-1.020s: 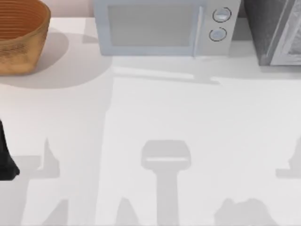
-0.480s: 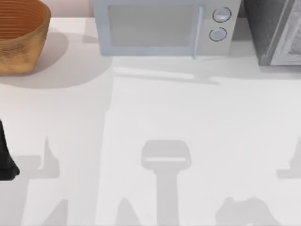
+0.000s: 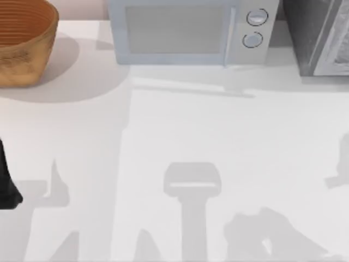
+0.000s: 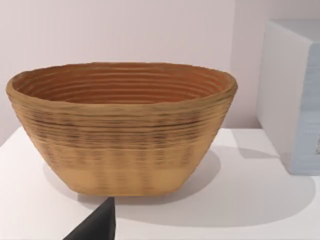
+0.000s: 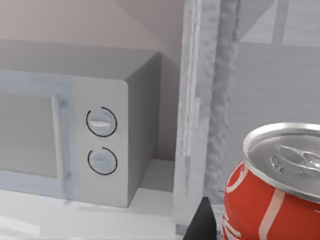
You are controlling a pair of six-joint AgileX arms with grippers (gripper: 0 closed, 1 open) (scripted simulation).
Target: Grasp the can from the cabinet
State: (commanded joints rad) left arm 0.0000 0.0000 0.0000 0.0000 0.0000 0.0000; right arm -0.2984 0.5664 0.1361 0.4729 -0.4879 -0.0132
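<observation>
One red can (image 5: 272, 187), one microwave (image 3: 188, 31), one basket (image 3: 24, 41); hand states unclear.

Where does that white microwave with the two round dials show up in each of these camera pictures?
Top view: the microwave stands at the table's back edge, between the basket and the cabinet.
Left wrist view: its white side stands beside the basket.
Right wrist view: its dial end sits beside the cabinet frame.
Shared landmark in the top and left wrist views: the basket.
</observation>
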